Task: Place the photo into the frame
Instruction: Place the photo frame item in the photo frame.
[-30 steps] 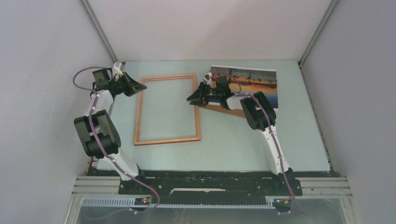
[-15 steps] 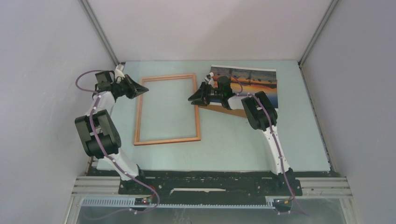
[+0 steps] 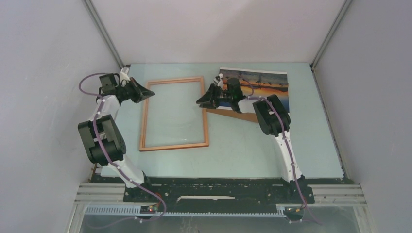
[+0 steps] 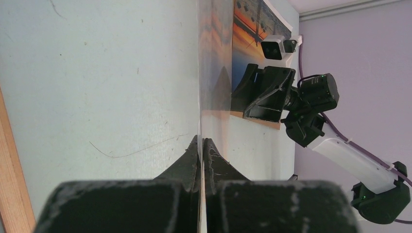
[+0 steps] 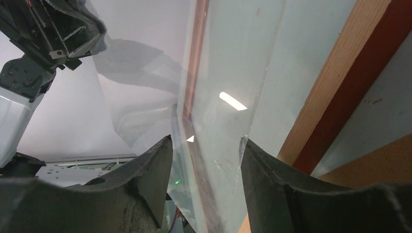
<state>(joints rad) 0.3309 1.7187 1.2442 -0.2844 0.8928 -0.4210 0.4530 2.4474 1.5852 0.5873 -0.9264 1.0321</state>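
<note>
Above the pale table [image 3: 243, 145] the left gripper [image 4: 200, 141] pinches a clear sheet [image 5: 228, 73], the right gripper [image 5: 205, 141] spread around it.

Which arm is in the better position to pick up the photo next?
Right. The right gripper is open beside the photo; the left gripper is shut on a clear sheet at the opposite side of the frame.

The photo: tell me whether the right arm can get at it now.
Likely yes: the photo lies bare close by that arm's wrist, and the right fingers are open, only straddling the clear sheet, gripping nothing.
</note>
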